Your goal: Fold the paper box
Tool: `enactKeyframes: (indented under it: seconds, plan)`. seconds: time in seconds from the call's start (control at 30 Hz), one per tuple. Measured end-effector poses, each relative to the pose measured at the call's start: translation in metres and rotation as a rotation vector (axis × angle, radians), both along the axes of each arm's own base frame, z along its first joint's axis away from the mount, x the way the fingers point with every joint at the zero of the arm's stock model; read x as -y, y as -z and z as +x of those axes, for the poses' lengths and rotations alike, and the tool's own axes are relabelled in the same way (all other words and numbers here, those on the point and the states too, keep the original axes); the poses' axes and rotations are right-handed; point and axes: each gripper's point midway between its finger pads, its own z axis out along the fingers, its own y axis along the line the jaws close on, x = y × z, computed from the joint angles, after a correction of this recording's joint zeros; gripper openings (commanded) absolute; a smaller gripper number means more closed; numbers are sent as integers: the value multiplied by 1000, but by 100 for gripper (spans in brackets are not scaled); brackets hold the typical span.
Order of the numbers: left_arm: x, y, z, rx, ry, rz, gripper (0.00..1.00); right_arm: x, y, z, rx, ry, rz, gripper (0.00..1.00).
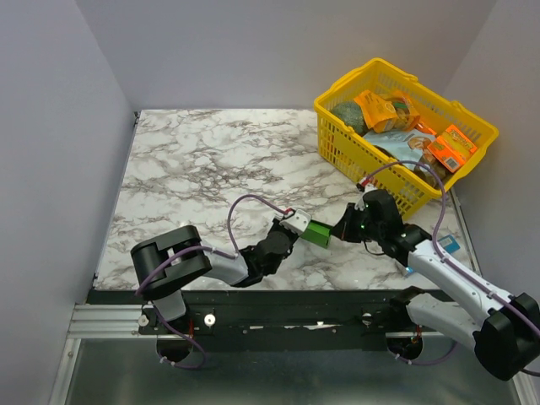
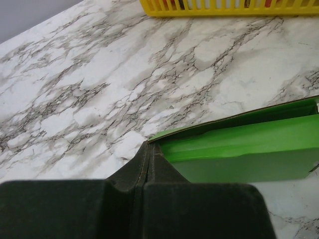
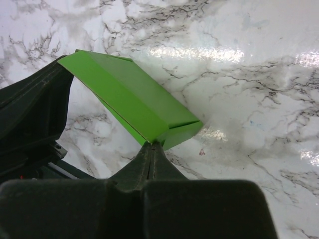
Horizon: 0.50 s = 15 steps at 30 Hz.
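The paper box point(image 1: 318, 232) is a small bright green card box held between both grippers near the table's front edge. My left gripper point(image 1: 299, 224) is shut on its left end; in the left wrist view the jaws point(image 2: 148, 145) pinch a corner of the box point(image 2: 239, 152), whose open inside shows. My right gripper point(image 1: 342, 229) is shut on its right end; in the right wrist view the jaws point(image 3: 155, 144) pinch a lower edge of the box point(image 3: 127, 97), and the left gripper's dark fingers point(image 3: 35, 109) hold the far end.
A yellow plastic basket point(image 1: 346, 152) full of packaged goods stands at the back right; its rim shows in the left wrist view point(image 2: 224, 7). A small blue-and-white pack point(image 1: 447, 244) lies by the right table edge. Grey walls enclose the marble table point(image 1: 202, 169).
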Motion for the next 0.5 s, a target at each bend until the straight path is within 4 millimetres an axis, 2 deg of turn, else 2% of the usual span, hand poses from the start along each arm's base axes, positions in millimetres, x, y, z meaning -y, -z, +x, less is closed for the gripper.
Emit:
enactKeyframes:
  seconds: [0.5]
  plan:
    - [4, 1, -1, 34, -5, 62, 0, 6, -2, 3, 17, 87, 86, 1]
